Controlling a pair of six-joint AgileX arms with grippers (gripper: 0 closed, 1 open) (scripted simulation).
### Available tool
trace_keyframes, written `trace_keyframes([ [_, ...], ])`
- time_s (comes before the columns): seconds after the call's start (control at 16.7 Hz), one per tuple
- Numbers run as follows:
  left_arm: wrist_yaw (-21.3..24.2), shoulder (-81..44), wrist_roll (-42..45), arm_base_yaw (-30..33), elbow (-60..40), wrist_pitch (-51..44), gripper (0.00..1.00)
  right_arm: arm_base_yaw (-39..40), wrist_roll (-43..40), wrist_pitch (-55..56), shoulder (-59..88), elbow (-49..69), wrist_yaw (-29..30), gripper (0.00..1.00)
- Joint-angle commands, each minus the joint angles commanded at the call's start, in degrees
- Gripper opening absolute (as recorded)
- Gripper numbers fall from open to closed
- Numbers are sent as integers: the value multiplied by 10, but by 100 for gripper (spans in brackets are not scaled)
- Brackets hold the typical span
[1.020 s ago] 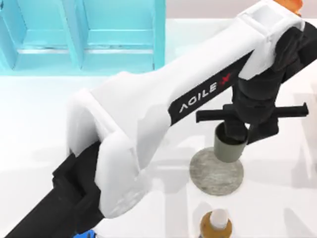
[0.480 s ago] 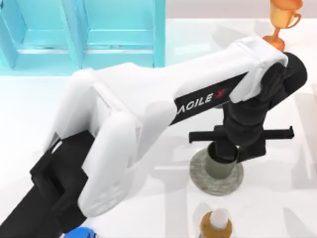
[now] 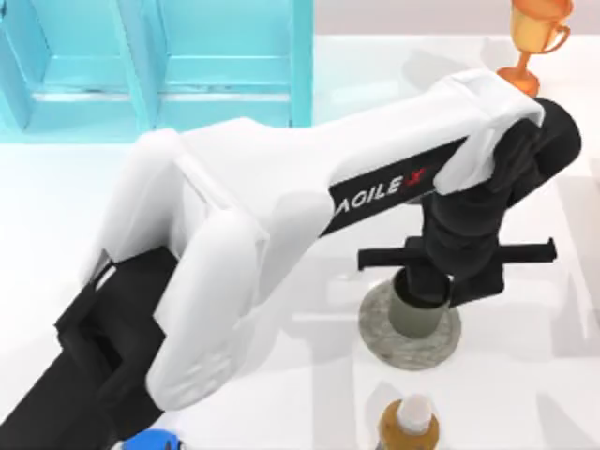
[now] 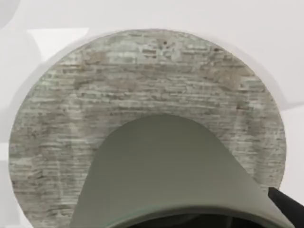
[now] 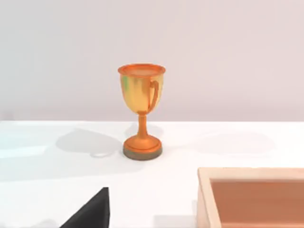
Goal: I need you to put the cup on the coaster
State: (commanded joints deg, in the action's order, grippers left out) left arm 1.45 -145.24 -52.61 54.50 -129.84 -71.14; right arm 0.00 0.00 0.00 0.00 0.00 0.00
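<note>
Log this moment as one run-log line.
left gripper: over the coaster, on cup | cup: on coaster | right arm: parked

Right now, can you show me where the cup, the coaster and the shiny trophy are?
cup (image 3: 413,317): top view, olive-grey side wall below the left gripper.
coaster (image 4: 156,76): left wrist view, bare mottled grey top face beyond the cup.
trophy (image 5: 141,90): right wrist view, middle of the orange bowl.

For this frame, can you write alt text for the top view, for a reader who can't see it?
The left arm reaches across the white table, its left gripper at the olive-grey cup, which sits upright on the round grey coaster. An orange trophy stands at the far right edge, a white-capped brown bottle near the coaster, and a turquoise cabinet upper left.
</note>
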Motion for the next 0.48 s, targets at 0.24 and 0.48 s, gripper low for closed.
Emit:
trace_keyframes([
  [0.24, 0, 0, 0, 0, 0, 0, 60, 0, 0, 0, 0, 0, 0, 100],
  [0.48, 0, 0, 0, 0, 0, 0, 90, 0, 0, 0, 0, 0, 0, 100],
])
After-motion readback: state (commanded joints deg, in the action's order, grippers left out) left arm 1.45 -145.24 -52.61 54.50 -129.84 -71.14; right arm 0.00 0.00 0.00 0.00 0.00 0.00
